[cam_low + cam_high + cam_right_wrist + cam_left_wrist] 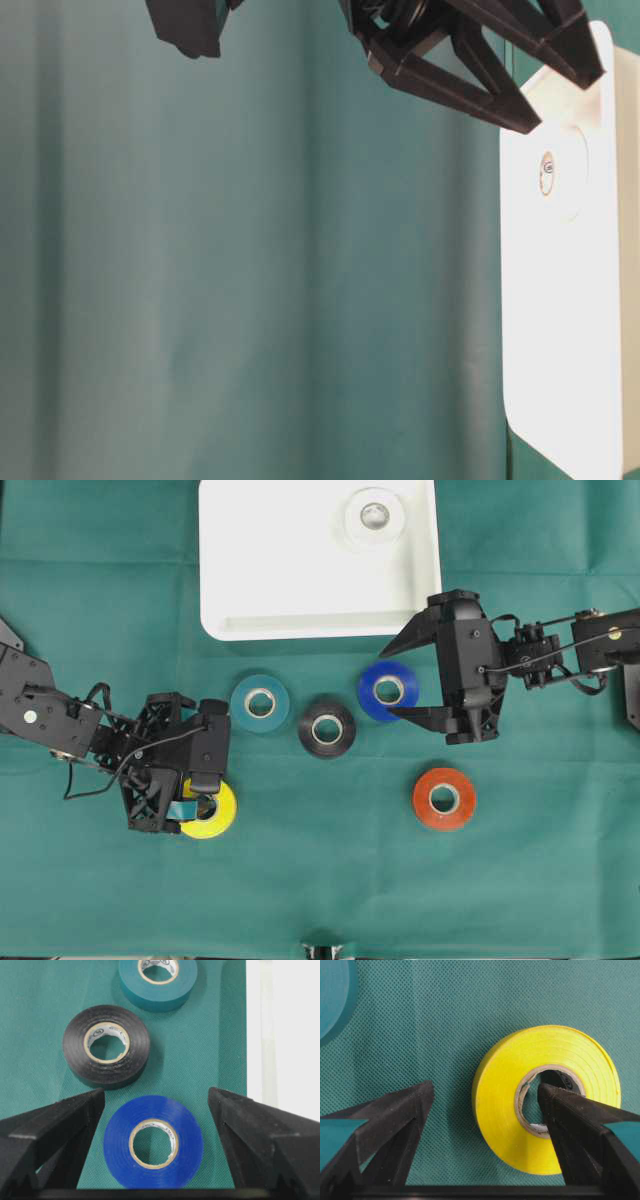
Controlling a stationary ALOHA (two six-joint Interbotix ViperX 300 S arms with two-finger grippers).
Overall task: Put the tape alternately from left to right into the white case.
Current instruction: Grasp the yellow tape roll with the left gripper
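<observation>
A white roll of tape (374,517) lies in the white case (300,590) at its far right corner. The yellow roll (222,815) lies flat on the green cloth. My left gripper (200,805) is open over it. In the left wrist view one fingertip (560,1105) stands inside the yellow roll's (500,1105) core and the other is outside on the cloth, so the left gripper (485,1090) straddles the roll's wall. My right gripper (388,685) is open above the blue roll (372,692); the blue roll (187,1130) lies below the right gripper's (156,1092) fingers, untouched.
A teal roll (243,702), a black roll (327,748) and an orange-red roll (444,820) lie flat on the cloth between the arms. The black roll (75,1045) and teal roll (130,982) lie left of the blue one. The case's rim (285,1035) is just beyond the right gripper.
</observation>
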